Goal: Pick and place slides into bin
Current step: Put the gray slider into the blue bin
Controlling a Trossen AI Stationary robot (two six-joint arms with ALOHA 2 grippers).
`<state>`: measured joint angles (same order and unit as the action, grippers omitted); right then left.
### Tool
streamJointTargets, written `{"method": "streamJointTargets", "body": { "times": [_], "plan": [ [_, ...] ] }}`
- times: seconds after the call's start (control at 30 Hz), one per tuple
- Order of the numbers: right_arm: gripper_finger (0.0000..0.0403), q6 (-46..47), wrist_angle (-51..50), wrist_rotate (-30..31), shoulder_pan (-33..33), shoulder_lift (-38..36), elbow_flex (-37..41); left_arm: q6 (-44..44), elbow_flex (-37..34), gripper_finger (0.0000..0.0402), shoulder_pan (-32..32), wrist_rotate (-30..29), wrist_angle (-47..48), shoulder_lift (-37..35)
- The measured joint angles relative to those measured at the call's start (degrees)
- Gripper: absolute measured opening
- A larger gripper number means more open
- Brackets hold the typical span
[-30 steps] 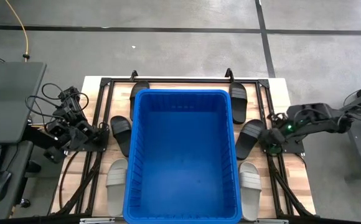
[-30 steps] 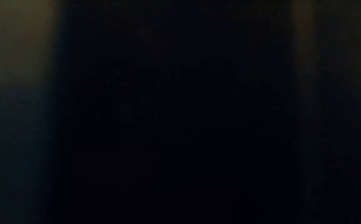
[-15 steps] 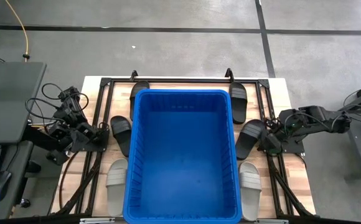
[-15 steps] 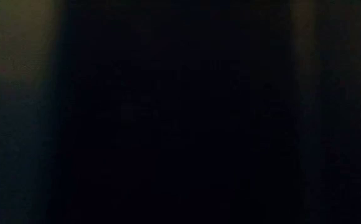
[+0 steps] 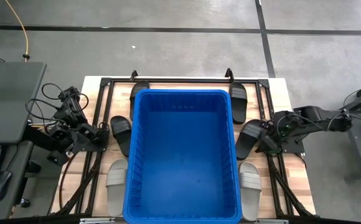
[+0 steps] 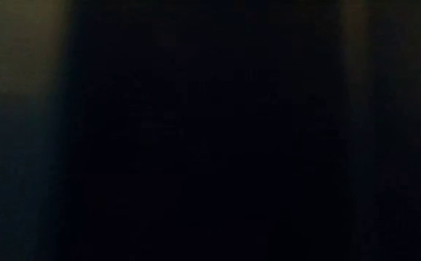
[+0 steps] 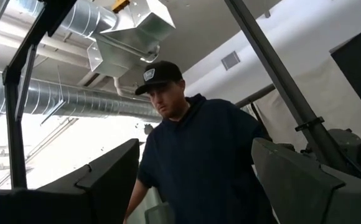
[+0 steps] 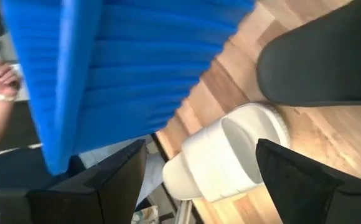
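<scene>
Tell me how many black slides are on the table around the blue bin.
4: far left corner, far right corner, left side, right side by the right pincer. The bin may hide others.

bin: big bright-blue tub, upright and empty, centre of my high view
black slides: four, flanking its upper half
grey slides: two, lower left and right
</scene>
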<state>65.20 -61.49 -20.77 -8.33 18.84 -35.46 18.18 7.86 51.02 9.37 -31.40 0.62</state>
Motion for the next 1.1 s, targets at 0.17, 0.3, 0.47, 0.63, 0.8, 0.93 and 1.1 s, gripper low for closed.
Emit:
{"method": "streamJointTargets", "body": {
  "times": [0.17,0.3,0.47,0.63,0.8,0.93,1.1],
  "plan": [
    [0.0291,2.2,0.1,1.0,-1.1,5.7,0.0,0.0,0.0,0.0298,0.0,0.0,0.0,0.0],
    [0.0291,0.5,0.0,-1.1,-2.0,9.7,0.0,0.0,0.0,0.0298,0.0,0.0,0.0,0.0],
    [0.0291,4.9,2.7,-12.2,-4.1,10.8,0.0,0.0,0.0,0.0298,0.0,0.0,0.0,0.0],
    [0.0291,18.2,24.3,-16.0,-8.3,10.4,0.0,0.5,0.0,0.0298,0.0,0.0,0.1,0.0],
    [0.0291,28.3,40.5,-17.3,-12.8,13.6,-0.7,-0.8,0.0,0.0298,0.0,0.0,0.4,0.0],
    [0.0291,27.6,40.2,-14.1,-19.3,19.3,-7.8,-0.6,0.0,0.0298,0.0,0.0,1.6,0.0],
    [0.0291,20.0,27.9,-7.3,-27.3,32.4,-20.9,-0.5,0.0,0.0298,0.0,0.0,2.1,0.0]
  ]
}}
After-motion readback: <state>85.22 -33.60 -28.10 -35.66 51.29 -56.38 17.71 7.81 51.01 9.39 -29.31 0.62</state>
